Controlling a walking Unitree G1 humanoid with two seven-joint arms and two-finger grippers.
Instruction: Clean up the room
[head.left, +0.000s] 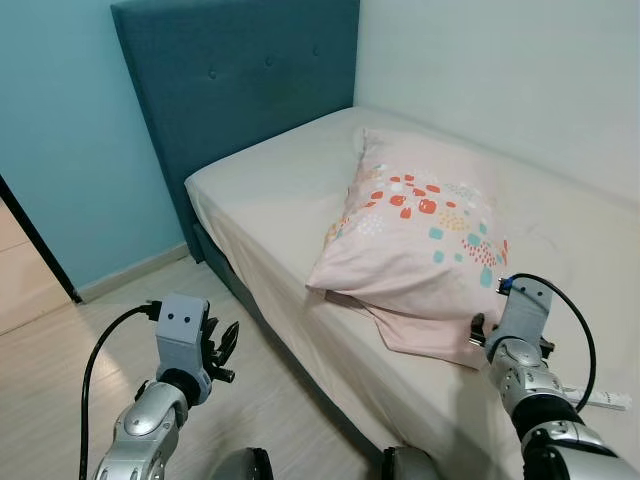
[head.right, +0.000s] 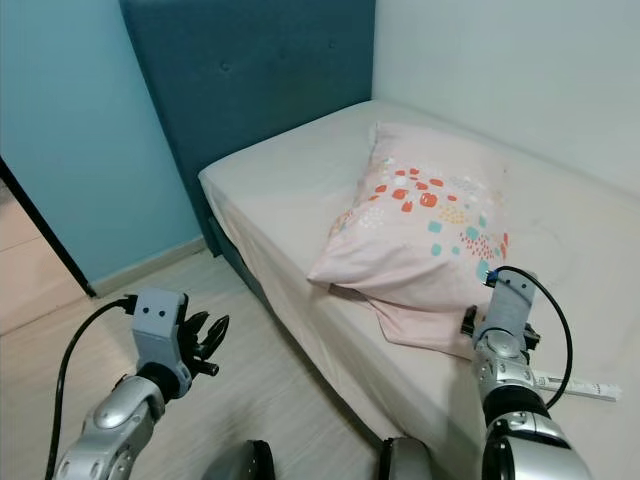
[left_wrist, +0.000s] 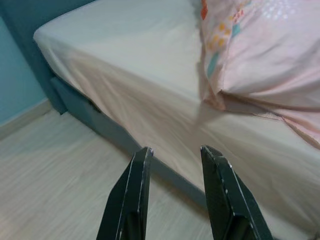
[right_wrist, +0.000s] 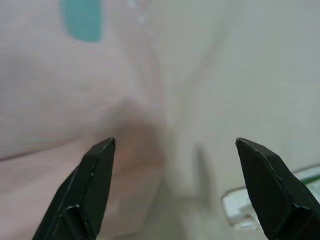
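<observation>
Risk first: your right end effector (right_wrist: 175, 150), fingers spread wide at the lower right of the frame, hovers over the pillow's (head.left: 420, 240) loose pink corner on the bed (head.left: 270, 200); closing there may catch only the flap or bunch the sheet. A white packet (head.left: 600, 400) lies just beside it. Your left end effector (left_wrist: 175, 155), fingers slightly apart and holding nothing, sits high over the floor (head.left: 70, 360), lower left, aimed toward the mattress edge.

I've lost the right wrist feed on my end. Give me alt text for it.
The right gripper is open, its two black fingers spread wide just above the bed sheet, at the edge of the pink pillowcase. A small white, green-marked item lies on the sheet near one finger, too blurred to identify.
</observation>
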